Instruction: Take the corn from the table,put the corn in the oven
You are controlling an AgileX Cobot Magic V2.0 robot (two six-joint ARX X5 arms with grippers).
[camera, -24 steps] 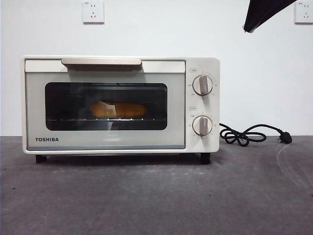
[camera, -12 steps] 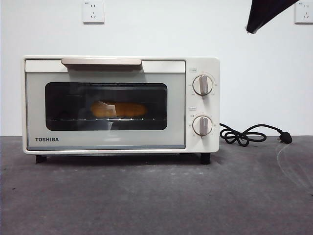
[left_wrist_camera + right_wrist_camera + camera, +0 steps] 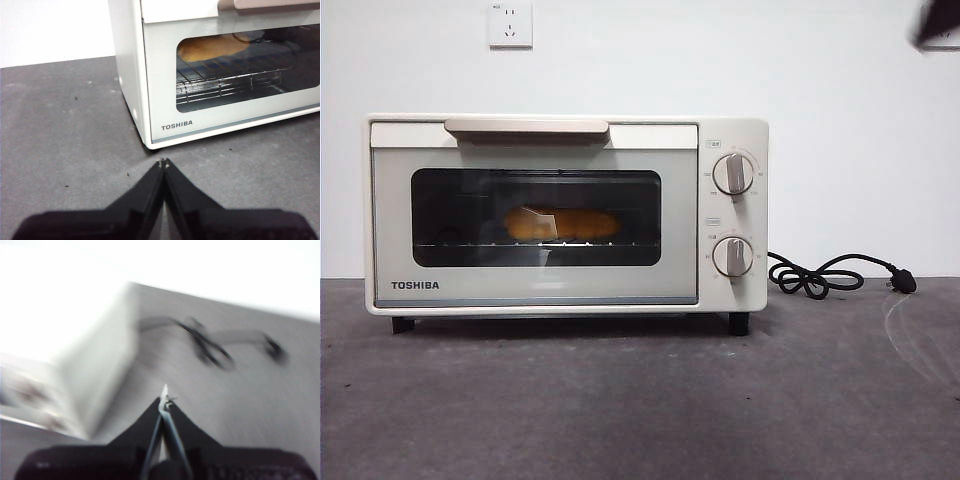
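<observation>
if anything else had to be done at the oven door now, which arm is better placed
Left, probably. The left gripper is held shut and low above the table facing the oven, whose door is closed with the corn inside. The right gripper is blurred, off by the cord.

The left end effector (image 3: 164, 163) is matte black: two flat, wedge-shaped jaws tapering to thin tips, pale at the very ends. The right end effector (image 3: 164, 392) is the same black, blurred, with a light tip and bluish inner edges.
</observation>
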